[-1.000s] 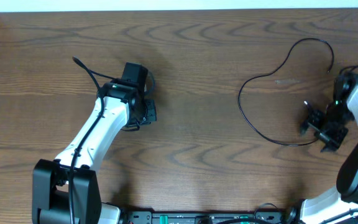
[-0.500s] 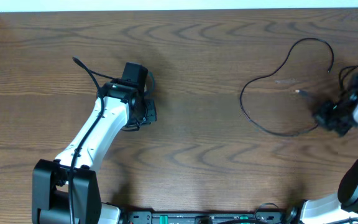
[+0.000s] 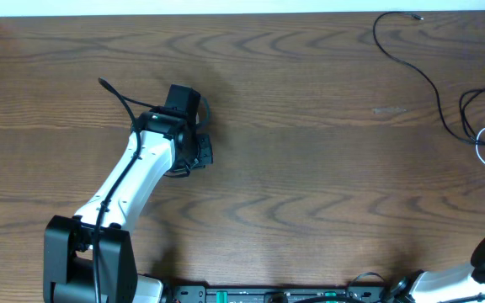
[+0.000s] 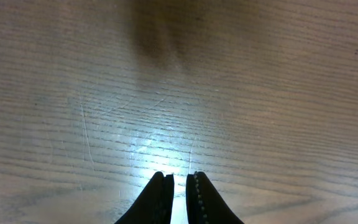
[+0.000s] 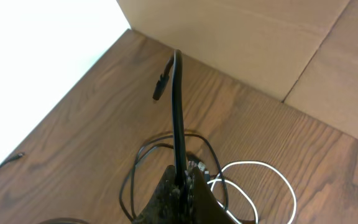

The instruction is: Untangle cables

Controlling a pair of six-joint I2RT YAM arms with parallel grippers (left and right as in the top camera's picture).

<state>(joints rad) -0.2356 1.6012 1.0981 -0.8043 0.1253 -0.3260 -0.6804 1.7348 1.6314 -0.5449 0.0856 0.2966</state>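
In the right wrist view my right gripper [image 5: 184,178] is shut on a black cable [image 5: 178,112]. That cable stands up out of the jaws and ends in a small plug [image 5: 159,88]. Under the gripper lie loops of a white cable [image 5: 272,180] mixed with further black cables [image 5: 131,180]. In the overhead view one black cable [image 3: 428,82] runs from the table's far edge down to the right edge. The white cable [image 3: 481,145] coils there, and the right gripper itself is out of that frame. My left gripper [image 3: 199,151] [image 4: 179,177] is slightly open and empty, low over bare wood.
Cardboard walls [image 5: 260,43] stand along the table's right side, just past the cable pile. The white far edge [image 3: 226,7] bounds the table at the back. The left arm's own thick black wire [image 3: 118,99] arches over its wrist.
The right gripper has closed on the black cable and swung right, out of the overhead view. It dragged the cable from mid-right toward the far right corner. The left arm has stayed still.
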